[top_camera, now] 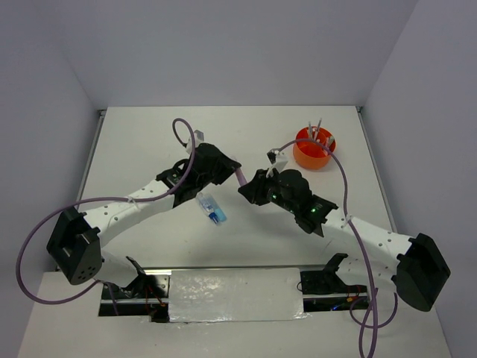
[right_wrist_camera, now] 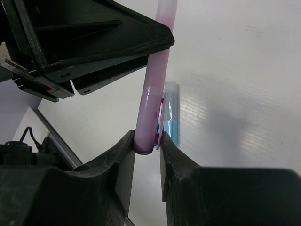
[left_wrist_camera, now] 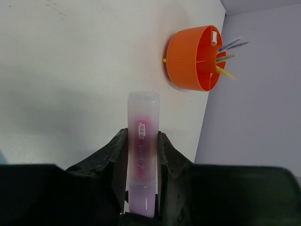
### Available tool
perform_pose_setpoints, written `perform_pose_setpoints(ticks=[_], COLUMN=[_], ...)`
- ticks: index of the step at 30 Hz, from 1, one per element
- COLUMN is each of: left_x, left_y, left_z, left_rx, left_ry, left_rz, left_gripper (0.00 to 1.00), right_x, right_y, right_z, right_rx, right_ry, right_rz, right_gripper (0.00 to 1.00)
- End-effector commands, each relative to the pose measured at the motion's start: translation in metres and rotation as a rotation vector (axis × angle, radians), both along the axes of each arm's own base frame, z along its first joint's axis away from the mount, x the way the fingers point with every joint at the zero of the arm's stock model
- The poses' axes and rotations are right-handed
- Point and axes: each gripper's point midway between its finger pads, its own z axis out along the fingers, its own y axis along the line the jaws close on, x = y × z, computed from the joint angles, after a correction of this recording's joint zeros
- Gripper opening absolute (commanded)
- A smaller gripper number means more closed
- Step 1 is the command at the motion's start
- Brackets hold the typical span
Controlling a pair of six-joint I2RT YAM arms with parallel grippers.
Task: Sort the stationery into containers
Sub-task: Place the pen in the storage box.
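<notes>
Pink marker (left_wrist_camera: 142,113) — left hand (left_wrist_camera: 142,141), right hand (right_wrist_camera: 146,141)

I see a white table (top_camera: 149,142) boxed by pale grey walls (top_camera: 223,45) — a shiny silver panel (top_camera: 235,294) lies along its near edge.

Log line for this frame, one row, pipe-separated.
phase: likely handover | left gripper: shut on pink marker | right gripper: shut on pink marker | orange organiser: holds pens | blue-and-clear piece: on table

pink stick (right_wrist_camera: 155,94): low end pinched between the right gripper (right_wrist_camera: 146,146) fingers | left gripper (right_wrist_camera: 157,52): holds it higher up | blue piece (right_wrist_camera: 171,113): on the table (right_wrist_camera: 244,94) behind it
</notes>
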Motion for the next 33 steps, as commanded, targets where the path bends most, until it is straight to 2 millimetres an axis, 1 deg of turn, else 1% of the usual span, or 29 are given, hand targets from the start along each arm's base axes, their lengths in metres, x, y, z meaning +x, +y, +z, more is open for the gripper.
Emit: perform_pose_setpoints(ticks=[1,2,3,5,6,7,8,9,11,12,14,17,18,20,21,22,23,25,26,28,29,30,32,33], left_x=[-0.010,-0.011,-0.012,-0.015,-0.017,-0.018,-0.019,-0.020,-0.023,-0.025,-0.027,-0.030,-0.030,-0.031,-0.031,-0.031,-0.031,-0.028,-0.024,-0.019,-0.012,-0.010,-0.003,-0.003], left_y=[0.000,0.001,0.001,0.003,0.005,0.006,0.006,0.007,0.007,0.009,0.010,0.012,0.013,0.014,0.014,0.014,0.015,0.017,0.020,0.024,0.028,0.029,0.032,0.036], left_z=[-0.006,-0.008,-0.011,-0.020,-0.026,-0.029,-0.030,-0.033,-0.035,-0.039,-0.041,-0.046,-0.046,-0.047,-0.044,-0.044,-0.041,-0.037,-0.032,-0.025,-0.016,-0.012,0.002,0.003], left_rx=[0.010,0.015,0.020,0.040,0.061,0.068,0.066,0.064,0.056,0.059,0.057,0.057,0.056,0.057,0.055,0.058,0.062,0.070,0.070,0.081,0.075,0.075,0.070,0.092], left_ry=[0.014,0.017,0.021,0.036,0.060,0.065,0.067,0.070,0.072,0.077,0.079,0.086,0.085,0.086,0.080,0.076,0.075,0.062,0.056,0.048,0.036,0.026,-0.004,-0.005], left_rz=[-0.032,-0.037,-0.040,-0.047,-0.045,-0.048,-0.051,-0.050,-0.056,-0.054,-0.057,-0.058,-0.054,-0.054,-0.056,-0.057,-0.054,-0.046,-0.036,-0.033,-0.022,-0.029,-0.018,-0.012], left_gripper=[0.00,0.00,0.00,0.04,0.07,0.08,0.09,0.13,0.15,0.18,0.23,0.34,0.42,0.50,0.58,0.62,0.69,0.77,0.88,0.99,0.99,0.99,0.99,0.99], right_x=[0.011,0.012,0.010,0.010,0.009,0.011,0.010,0.011,0.012,0.012,0.013,0.013,0.014,0.014,0.012,0.013,0.013,0.013,0.012,0.014,0.012,0.014,0.013,0.014], right_y=[0.002,0.001,0.000,-0.001,-0.002,-0.003,-0.004,-0.003,-0.003,-0.003,-0.003,-0.003,-0.003,-0.002,0.002,0.002,0.004,0.002,0.000,-0.003,-0.005,-0.006,-0.008,-0.009], right_z=[0.065,0.072,0.070,0.077,0.075,0.079,0.077,0.075,0.075,0.073,0.076,0.079,0.080,0.081,0.080,0.079,0.078,0.071,0.064,0.062,0.058,0.059,0.059,0.062], right_rx=[0.048,0.044,0.015,0.000,-0.031,-0.041,-0.063,-0.072,-0.090,-0.096,-0.098,-0.097,-0.097,-0.102,-0.100,-0.103,-0.105,-0.126,-0.145,-0.165,-0.185,-0.188,-0.197,-0.200], right_ry=[-0.182,-0.197,-0.203,-0.221,-0.225,-0.233,-0.233,-0.232,-0.237,-0.234,-0.242,-0.250,-0.250,-0.251,-0.244,-0.241,-0.235,-0.211,-0.186,-0.161,-0.145,-0.144,-0.142,-0.142], right_rz=[-0.005,-0.002,0.007,0.015,0.026,0.024,0.029,0.035,0.042,0.043,0.043,0.043,0.043,0.047,0.070,0.069,0.074,0.070,0.071,0.059,0.059,0.056,0.057,0.054], right_gripper=[0.00,0.00,0.00,0.00,0.00,0.00,0.00,0.00,0.00,0.00,0.00,0.00,0.00,0.00,0.00,0.00,0.00,0.00,0.00,0.00,0.00,0.00,0.00,0.00])
